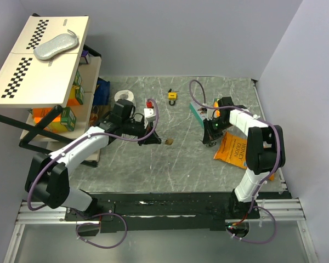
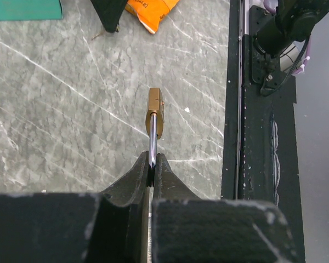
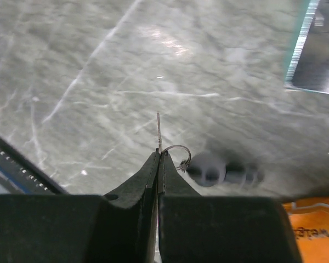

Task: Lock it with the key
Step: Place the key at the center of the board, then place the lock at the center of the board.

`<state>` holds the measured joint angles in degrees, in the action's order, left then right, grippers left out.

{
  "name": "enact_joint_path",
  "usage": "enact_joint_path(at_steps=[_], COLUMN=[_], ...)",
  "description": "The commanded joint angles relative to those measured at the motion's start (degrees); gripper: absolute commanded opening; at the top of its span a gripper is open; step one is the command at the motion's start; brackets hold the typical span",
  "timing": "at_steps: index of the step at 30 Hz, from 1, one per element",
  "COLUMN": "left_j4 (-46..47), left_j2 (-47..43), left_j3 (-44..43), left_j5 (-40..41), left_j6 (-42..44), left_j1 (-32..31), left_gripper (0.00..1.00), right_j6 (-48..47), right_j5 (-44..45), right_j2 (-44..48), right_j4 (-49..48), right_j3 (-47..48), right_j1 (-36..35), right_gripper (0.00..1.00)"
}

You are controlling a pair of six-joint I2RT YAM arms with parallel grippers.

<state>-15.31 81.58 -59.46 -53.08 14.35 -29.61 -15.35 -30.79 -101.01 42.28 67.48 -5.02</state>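
My left gripper (image 2: pixel 151 162) is shut on the steel shackle of a small brass padlock (image 2: pixel 156 114), whose body sticks out ahead of the fingertips above the marble table. In the top view the padlock (image 1: pixel 169 141) hangs near the table's middle at the left gripper (image 1: pixel 153 138). My right gripper (image 3: pixel 159 153) is shut on a thin key (image 3: pixel 159 131), seen edge-on, with a wire ring (image 3: pixel 178 153) hanging to its right. In the top view the right gripper (image 1: pixel 210 137) sits well to the right of the padlock.
A second yellow padlock (image 1: pixel 172 97) lies at the back. An orange bag (image 1: pixel 234 149) lies under the right arm, with a teal box (image 1: pixel 197 112) behind it. A white tape roll (image 1: pixel 124 96) and a shelf unit (image 1: pixel 55 104) stand at the left.
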Motion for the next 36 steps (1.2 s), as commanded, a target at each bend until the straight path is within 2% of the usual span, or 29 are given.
enact_joint_path(at_steps=[1, 9, 10, 11, 12, 13, 15, 18, 21, 22, 24, 26, 28, 32, 36], left_j4=[1.86, 0.63, 0.98, 1.07, 1.25, 1.6, 1.95, 2.39, 2.57, 2.57, 2.92, 2.92, 1.52, 0.29, -1.74], left_j2=[0.77, 3.23, 3.32, 3.67, 3.76, 3.93, 4.55, 6.31, 8.59, 9.29, 11.31, 13.59, 15.18, 18.78, 20.37], left_j3=[-0.04, -0.57, -0.57, -0.48, -0.57, -0.57, -0.83, -1.88, -3.46, -3.99, -5.57, -7.67, -9.44, -13.04, -14.89], left_j5=[-0.27, -1.06, -1.06, -1.06, -1.06, -1.06, -1.67, -2.99, -3.7, -3.78, -4.31, -4.84, -6.24, -9.23, -10.46], left_j6=[1.82, 2.53, 2.35, 2.18, 2.0, 1.74, 0.33, -2.65, -5.99, -6.87, -9.94, -13.88, -16.52, -22.68, -24.45], left_j1=[-0.54, -0.72, -0.72, -0.8, -0.8, -0.8, -0.89, -0.89, -1.24, -1.33, -1.33, -1.42, -1.33, -1.51, -1.86], left_gripper=[0.01, 0.01, 0.01, 0.01, 0.01, 0.01, 0.01, 0.01, 0.01, 0.01, 0.01, 0.01, 0.01, 0.01, 0.01], right_j6=[2.08, 4.54, 4.72, 5.24, 5.42, 5.77, 5.6, 3.5, 0.07, -1.77, -3.45, -5.29, -7.48, -11.62, -16.28], right_j5=[3.27, 4.59, 4.77, 5.03, 5.03, 4.95, 2.77, -1.8, -8.66, -11.55, -13.77, -16.13, -16.68, -14.58, -6.78], right_j2=[-1.38, -1.21, -1.2, -1.47, -1.64, -1.47, -0.6, 3.18, 9.76, 13.61, 17.85, 24.0, 29.08, 35.26, 39.75], right_j4=[-1.76, -3.52, -3.44, -3.17, -2.65, -2.56, -2.21, -2.29, -4.57, -6.75, -9.83, -14.74, -17.4, -21.71, -27.06], right_j3=[1.42, 1.34, 1.51, 1.95, 2.21, 2.3, 2.56, 2.48, 0.11, -0.85, -4.71, -8.92, -11.49, -16.67, -20.98], right_j1=[0.62, 0.8, 0.71, 0.8, 0.71, 0.71, 0.71, 0.71, 0.62, 0.71, 0.53, 0.27, -1.04, -6.75, -16.4], right_gripper=[0.05, 0.2, 0.23, 0.35, 0.37, 0.46, 0.48, 0.5, 0.61, 0.68, 0.75, 0.88, 0.95, 0.95, 0.94])
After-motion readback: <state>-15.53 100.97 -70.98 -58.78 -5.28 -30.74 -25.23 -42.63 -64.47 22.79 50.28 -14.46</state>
